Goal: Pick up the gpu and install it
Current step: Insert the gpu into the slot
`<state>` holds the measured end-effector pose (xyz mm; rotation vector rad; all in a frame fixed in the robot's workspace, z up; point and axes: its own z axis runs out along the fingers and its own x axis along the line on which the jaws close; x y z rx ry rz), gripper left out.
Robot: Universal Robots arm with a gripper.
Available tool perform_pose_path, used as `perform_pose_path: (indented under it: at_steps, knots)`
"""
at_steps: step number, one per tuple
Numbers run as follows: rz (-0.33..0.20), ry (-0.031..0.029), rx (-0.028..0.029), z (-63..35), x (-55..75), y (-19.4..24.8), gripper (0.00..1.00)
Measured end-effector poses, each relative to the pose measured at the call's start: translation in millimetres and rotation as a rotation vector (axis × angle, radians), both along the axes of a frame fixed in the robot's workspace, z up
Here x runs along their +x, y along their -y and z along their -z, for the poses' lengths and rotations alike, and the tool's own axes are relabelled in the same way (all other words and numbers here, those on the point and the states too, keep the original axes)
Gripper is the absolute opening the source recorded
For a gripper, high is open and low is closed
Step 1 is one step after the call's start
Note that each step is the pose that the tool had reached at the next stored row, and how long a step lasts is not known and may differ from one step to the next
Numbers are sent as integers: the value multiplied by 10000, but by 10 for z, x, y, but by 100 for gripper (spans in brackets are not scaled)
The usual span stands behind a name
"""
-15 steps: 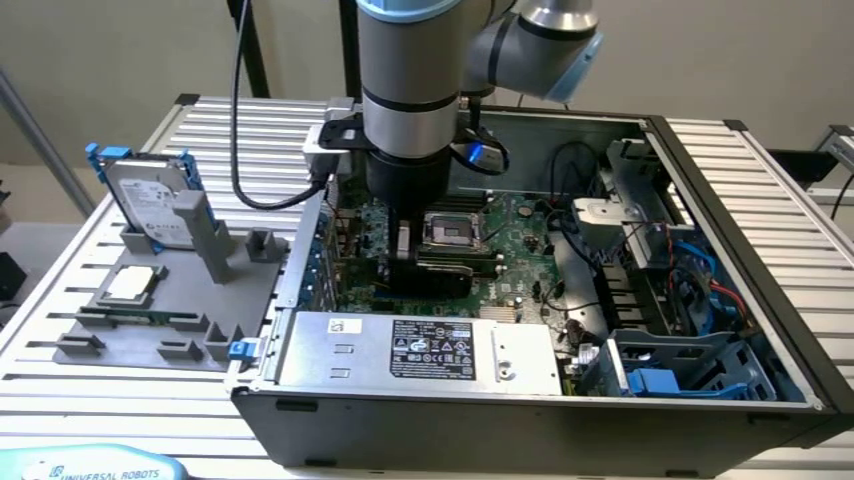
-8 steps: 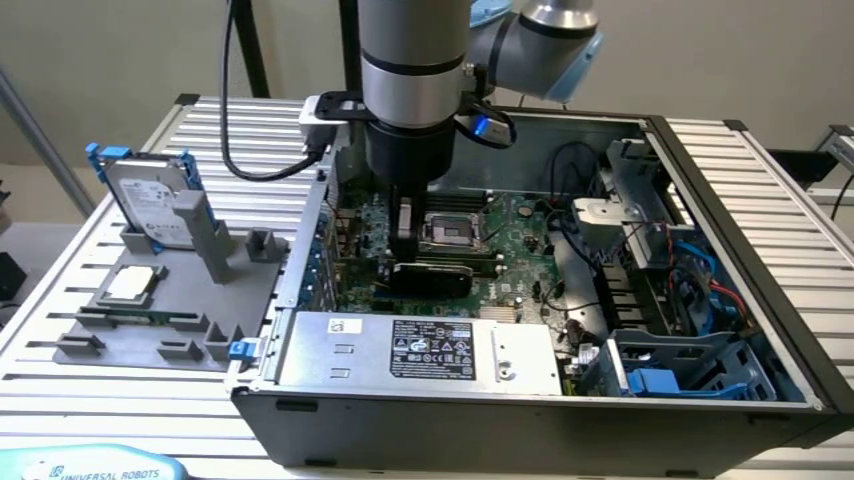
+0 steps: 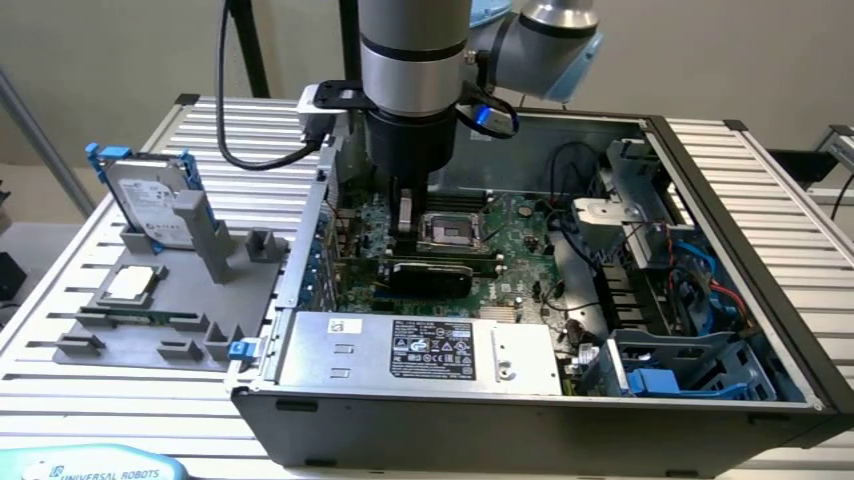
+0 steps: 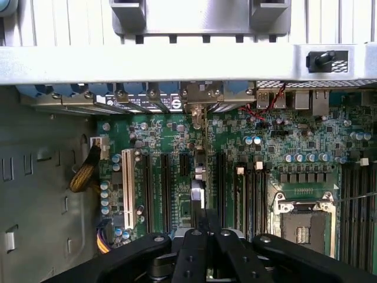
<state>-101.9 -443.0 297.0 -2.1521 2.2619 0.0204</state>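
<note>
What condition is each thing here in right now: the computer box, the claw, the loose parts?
computer case: open, side off.
gripper: shut, holding nothing.
gpu: standing on edge on the motherboard; whether it is seated, cannot tell.
hard drive: upright in the grey holder.
CPU chip: flat on the grey holder.

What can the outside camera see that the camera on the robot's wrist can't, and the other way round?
The exterior view gives the big picture: the robot arm reaching down into the open computer case, plus the hard drive and the small CPU chip on the grey holder beside it.

The wrist view gives the close-up: the pincer shut above the gpu, seen edge-on, along the long slots.

Both share the green motherboard and the square CPU socket.
</note>
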Motion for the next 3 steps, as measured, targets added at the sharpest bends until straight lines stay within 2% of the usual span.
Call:
perform_pose_path:
  at_steps: [3]
  knots:
    - [0, 0, 1, 0, 0, 0, 11]
